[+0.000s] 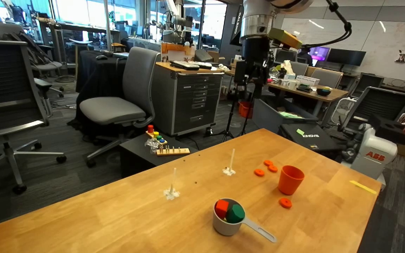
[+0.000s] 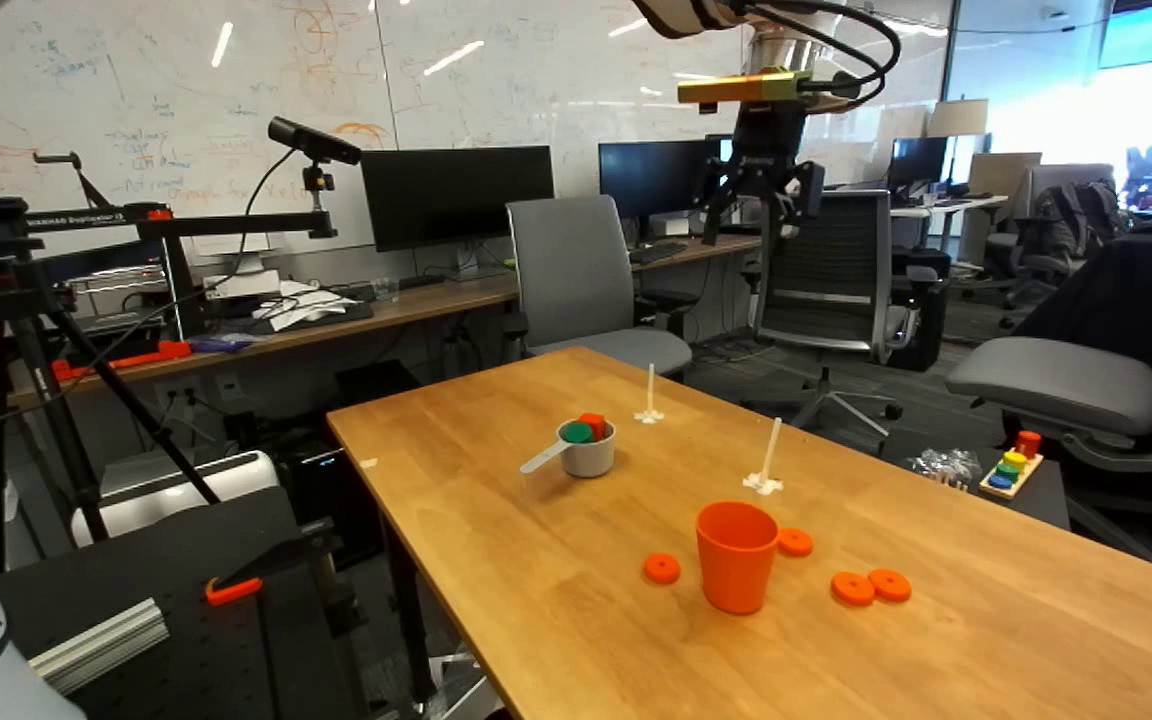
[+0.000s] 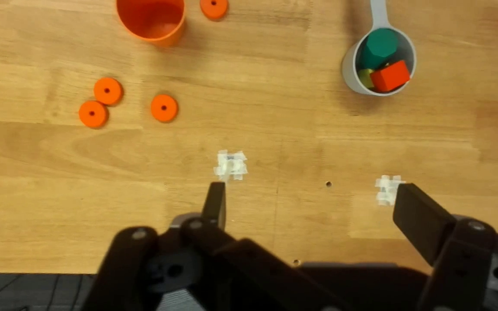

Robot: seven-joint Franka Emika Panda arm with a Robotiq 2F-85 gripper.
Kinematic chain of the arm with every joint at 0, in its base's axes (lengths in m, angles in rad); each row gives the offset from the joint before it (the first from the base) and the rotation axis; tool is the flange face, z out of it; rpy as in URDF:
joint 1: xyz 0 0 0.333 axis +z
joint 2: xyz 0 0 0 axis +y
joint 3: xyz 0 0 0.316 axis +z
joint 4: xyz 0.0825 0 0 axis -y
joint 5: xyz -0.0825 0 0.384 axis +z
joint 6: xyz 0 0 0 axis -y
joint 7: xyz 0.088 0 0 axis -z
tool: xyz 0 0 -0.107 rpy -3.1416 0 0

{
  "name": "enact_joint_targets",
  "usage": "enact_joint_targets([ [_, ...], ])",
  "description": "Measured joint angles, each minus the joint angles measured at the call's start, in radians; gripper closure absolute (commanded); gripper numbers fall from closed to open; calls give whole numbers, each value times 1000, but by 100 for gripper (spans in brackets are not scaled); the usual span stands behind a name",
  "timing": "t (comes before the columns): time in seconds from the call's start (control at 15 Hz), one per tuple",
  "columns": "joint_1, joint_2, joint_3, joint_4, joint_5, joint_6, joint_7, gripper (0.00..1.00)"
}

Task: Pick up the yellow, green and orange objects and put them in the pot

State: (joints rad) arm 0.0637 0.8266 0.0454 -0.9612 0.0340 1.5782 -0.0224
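Orange block [image 3: 390,77], green block [image 3: 380,46], yellow block [image 3: 365,78] seen inside pot [image 1: 226,227] | task judged done, none left | jaws spread wide, nothing gripped

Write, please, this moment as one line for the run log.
gripper: open, nothing held, above table | pot: upright on table, contains green piece, yellow piece, orange-red piece | orange cup: standing on table

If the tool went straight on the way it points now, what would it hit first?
Probably the tabletop: in the wrist view the open tool points down at it, between two thin sticks. Depth is unclear, so a finger might clip a stick first.
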Motion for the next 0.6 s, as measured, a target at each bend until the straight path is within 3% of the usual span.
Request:
enact_joint_targets([
  [0.6, 1, -120, 42, -244, 48, 111, -50, 0],
])
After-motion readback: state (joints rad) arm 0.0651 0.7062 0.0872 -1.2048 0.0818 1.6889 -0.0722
